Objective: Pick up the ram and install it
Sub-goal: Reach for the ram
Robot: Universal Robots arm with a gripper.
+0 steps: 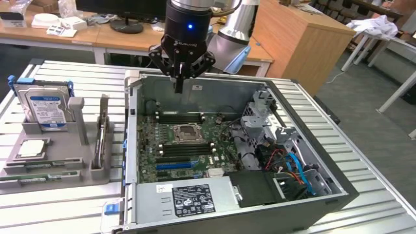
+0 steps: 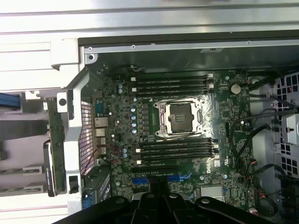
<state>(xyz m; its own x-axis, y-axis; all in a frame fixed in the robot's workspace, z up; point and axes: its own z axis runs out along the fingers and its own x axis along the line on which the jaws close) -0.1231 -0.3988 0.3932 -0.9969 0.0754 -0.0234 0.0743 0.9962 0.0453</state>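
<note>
We see the gripper (image 1: 179, 88) hanging over the open computer case (image 1: 338, 192). Its fingers are squeezed tight together and they hold nothing. The ram (image 1: 39, 179) is well apart from it. It stands on its long edge at the front of the gray tray (image 1: 65, 151), on the exterior view's left. So we think the pick-up is not yet done.

The ram is a long, thin green stick. Its long side runs across the exterior view, from left to right. The black slots (image 1: 185, 118) on the board look like they run that way too.

To do this well, we think the fingers must open wide first. They should pinch the stick in its middle, on its two flat faces. Then it should go up straight, so it does not tip.
</note>
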